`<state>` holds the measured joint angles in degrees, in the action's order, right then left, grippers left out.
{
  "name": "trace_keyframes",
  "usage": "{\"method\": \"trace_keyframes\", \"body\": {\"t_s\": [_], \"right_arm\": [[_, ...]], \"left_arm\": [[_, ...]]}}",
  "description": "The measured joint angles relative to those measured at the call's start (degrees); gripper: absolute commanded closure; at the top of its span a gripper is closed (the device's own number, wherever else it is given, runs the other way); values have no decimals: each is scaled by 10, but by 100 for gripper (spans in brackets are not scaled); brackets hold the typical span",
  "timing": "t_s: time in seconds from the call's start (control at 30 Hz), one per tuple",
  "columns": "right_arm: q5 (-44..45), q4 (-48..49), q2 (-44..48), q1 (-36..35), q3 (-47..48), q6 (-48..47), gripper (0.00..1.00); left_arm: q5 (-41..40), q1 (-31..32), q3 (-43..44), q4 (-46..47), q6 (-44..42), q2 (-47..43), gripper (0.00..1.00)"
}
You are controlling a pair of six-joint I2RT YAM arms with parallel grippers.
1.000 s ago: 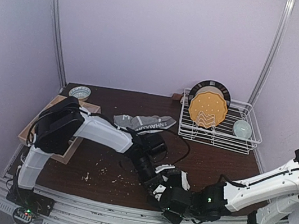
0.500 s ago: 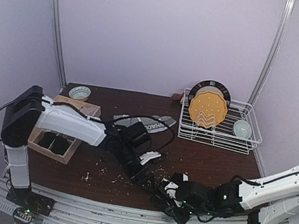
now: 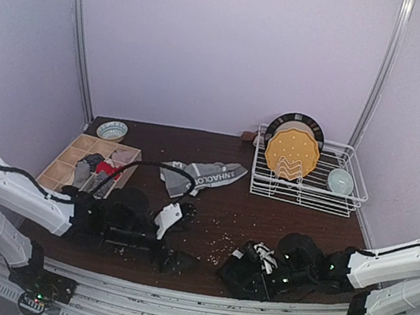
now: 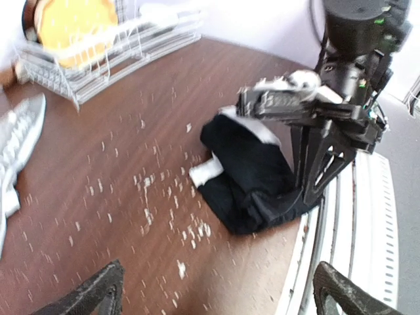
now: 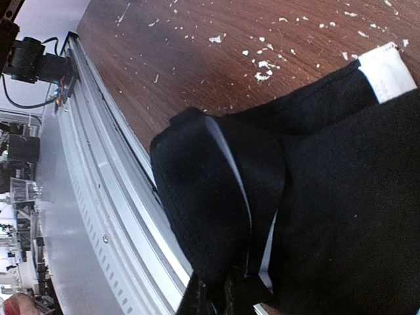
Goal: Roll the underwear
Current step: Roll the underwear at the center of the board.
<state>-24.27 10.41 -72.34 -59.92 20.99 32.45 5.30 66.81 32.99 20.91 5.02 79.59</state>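
The wooden divided box [image 3: 58, 159] holds rolled cloths [image 3: 98, 165], grey and red. The wire dish rack [image 3: 300, 196] holds an upright scalloped orange plate [image 3: 291, 156] and a pale bowl [image 3: 340, 181]. Soft black underwear [image 4: 252, 177] lies bunched at the near edge of the crumb-strewn table [image 3: 225, 216], pinched by the closed right gripper [image 5: 220, 295]. The left gripper [image 4: 216, 292] is spread wide and holds nothing. Grey lettered underwear [image 3: 203, 174] lies mid-table.

Dark table [image 3: 265, 214] carries crumbs [image 3: 220, 243]; grey underwear [image 3: 207, 175], black underwear [image 4: 252, 187], wire rack [image 3: 299, 197], wooden tray [image 3: 66, 160], small bowl [image 3: 112, 129].
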Motion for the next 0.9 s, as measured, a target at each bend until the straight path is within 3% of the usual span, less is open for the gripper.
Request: {"method": "trace_keyframes", "body": {"t_s": [0.07, 0.23, 0.53, 0.77, 0.9], "right_arm": [[-26, 21, 0, 19, -12, 12, 100], [-84, 69, -2, 56, -39, 41, 100], [-135, 130, -20, 85, -64, 69, 100], [-157, 154, -46, 97, -64, 70, 100], [-167, 168, -56, 100, -66, 71, 100]], "left_arm": [[14, -1, -4, 45, -28, 14, 3], [80, 1, 37, 88, -107, 99, 20], [170, 1, 173, 24, -187, 262, 28], [210, 1, 231, -35, -221, 313, 35], [227, 1, 248, -57, -233, 328, 47]]}}
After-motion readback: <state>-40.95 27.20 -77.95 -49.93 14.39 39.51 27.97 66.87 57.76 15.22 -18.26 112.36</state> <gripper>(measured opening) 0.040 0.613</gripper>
